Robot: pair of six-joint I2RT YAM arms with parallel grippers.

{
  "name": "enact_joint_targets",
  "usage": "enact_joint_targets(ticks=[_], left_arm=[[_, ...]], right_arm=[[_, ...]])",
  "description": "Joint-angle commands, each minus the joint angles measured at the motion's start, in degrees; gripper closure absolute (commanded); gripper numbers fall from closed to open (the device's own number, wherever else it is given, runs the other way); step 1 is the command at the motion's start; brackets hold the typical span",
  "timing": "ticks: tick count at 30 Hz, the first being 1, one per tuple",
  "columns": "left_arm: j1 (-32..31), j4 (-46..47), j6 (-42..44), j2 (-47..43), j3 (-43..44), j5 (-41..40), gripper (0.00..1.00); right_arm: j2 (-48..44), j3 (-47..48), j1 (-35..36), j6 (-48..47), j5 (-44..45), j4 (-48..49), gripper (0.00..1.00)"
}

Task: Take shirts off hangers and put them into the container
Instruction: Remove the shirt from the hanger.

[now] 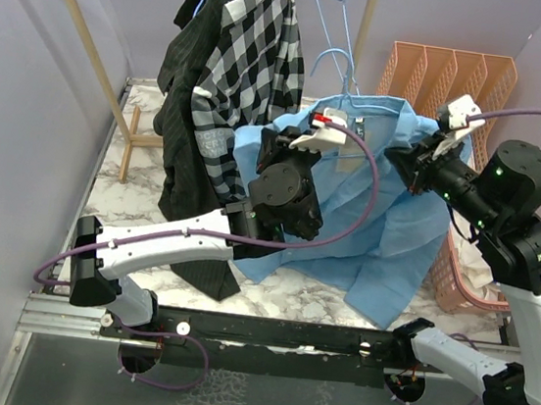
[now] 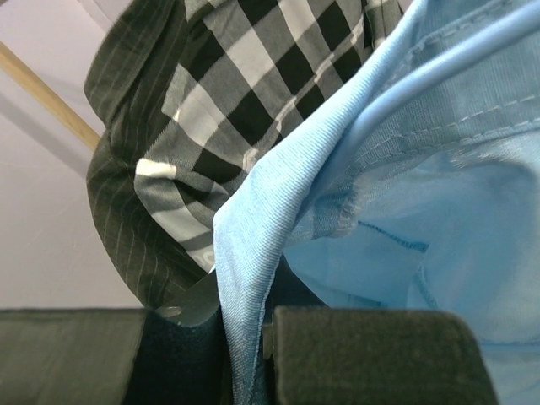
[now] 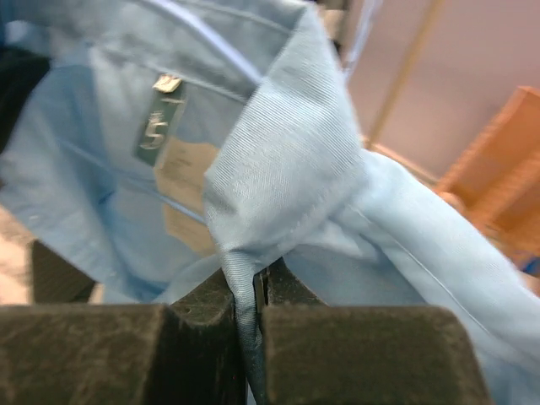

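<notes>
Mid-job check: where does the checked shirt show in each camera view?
Top external: checked shirt hangs upper centre, left of the light blue shirt.
Left wrist: upper middle, behind blue fabric pinched in the left end effector.
Right wrist: not in view.
Shared landmark: the light blue shirt, in all three.

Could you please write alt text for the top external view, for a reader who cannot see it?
The left tool and right tool are each shut on an edge of the light blue shirt, holding it up above the marble table. The checked shirt and black pinstriped shirt hang behind at left; the salmon basket stands at right.
</notes>
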Motion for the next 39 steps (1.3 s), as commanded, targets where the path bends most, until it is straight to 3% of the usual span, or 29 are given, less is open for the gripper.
enact_joint_targets(ticks=[1, 6, 14, 16, 21, 24, 39], left_arm=[[-0.17, 2.70, -2.29, -3.86, -5.28, -1.75, 1.00], [0.62, 2.78, -3.10, -9.45, -13.54, -3.35, 1.00], [1.76, 2.71, -2.29, -21.72, -21.88, -3.84, 1.00], [1.74, 2.63, -2.37, -24.47, -22.79, -3.60, 1.00], [1.72, 2.61, -2.15, -26.74, -23.31, -5.00, 1.00], [1.74, 2.60, -2.34, -26.64, -23.16, -5.26, 1.00], [1.63, 2.44, -5.13, -24.74, -21.92, -1.72, 1.00]], right_arm=[[-5.37, 3.39, -0.04, -7.58, 18.24, 1.22, 0.99], [-9.28, 5.97, -0.02, -14.99, 30.88, 2.11, 0.99], [-13.61, 3.51, -0.02, -22.14, 38.42, 3.89, 0.99], [-14.02, 4.21, -0.09, -20.94, 35.59, 1.52, 0.99], [-12.34, 11.75, -0.13, -16.65, 14.76, -12.23, 0.99], [-11.24, 14.14, -0.45, -16.52, 8.99, -17.33, 0.99], [-14.23, 6.44, -0.51, -19.48, 4.58, -28.64, 0.99]])
